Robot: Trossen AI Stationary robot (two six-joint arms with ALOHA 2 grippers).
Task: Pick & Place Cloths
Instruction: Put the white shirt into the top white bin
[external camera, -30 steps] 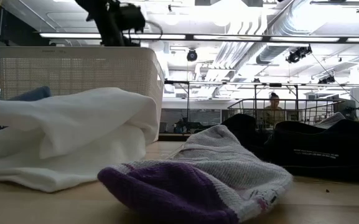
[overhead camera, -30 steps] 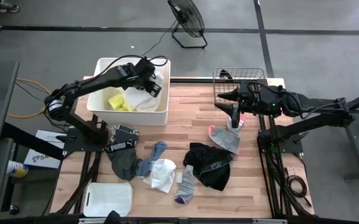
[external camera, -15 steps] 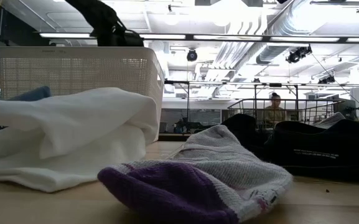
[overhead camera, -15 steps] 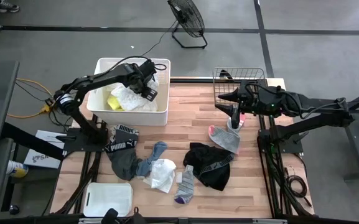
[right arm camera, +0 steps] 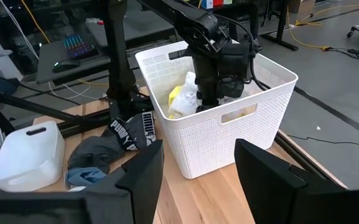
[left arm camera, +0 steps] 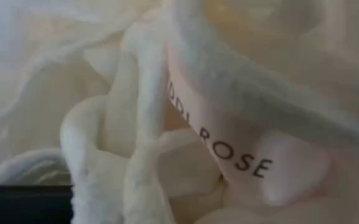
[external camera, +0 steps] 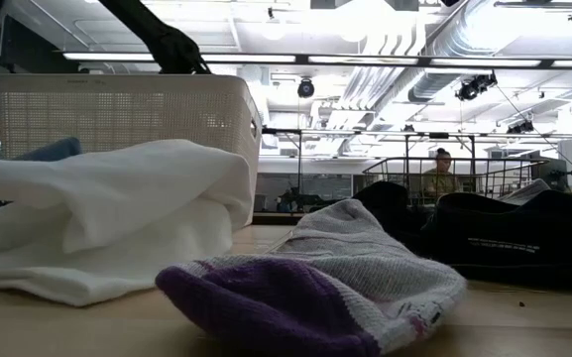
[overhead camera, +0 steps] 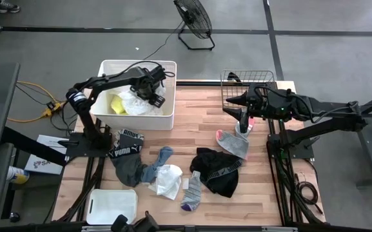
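My left gripper (overhead camera: pixel 148 87) reaches down into the white bin (overhead camera: pixel 108 67) at the table's far left. It is shut on a white cloth (overhead camera: pixel 133 103), which fills the left wrist view with a lettered band (left arm camera: pixel 229 149). A neon yellow cloth (overhead camera: pixel 118 104) lies beside it in the bin. My right gripper (overhead camera: pixel 242 115) hangs open and high at the far right, near the wire basket (overhead camera: pixel 247 87) and above a grey-pink sock (overhead camera: pixel 234 142); nothing is between its fingers (right arm camera: pixel 142 174). My left gripper comes at the white cloth (right arm camera: pixel 188 84) from above, pointing down into the bin. The bin's wall and the cloth's own folds hide the fingers, so which part it has does not show. The cloth lies bunched in the bin under the gripper.
On the table lie a dark grey garment with a lettered waistband (overhead camera: pixel 126 154), a blue sock (overhead camera: pixel 160 158), another white cloth (overhead camera: pixel 168 180), a purple-toed sock (overhead camera: pixel 192 190) and a black garment (overhead camera: pixel 216 171). A white plastic container (overhead camera: pixel 111 206) sits at the near left corner.
My left gripper has sunk into the bin, moving a little toward the table's left edge, and has tipped to point straight down. The white cloth has gone down with it and now lies bunched in the middle of the bin.
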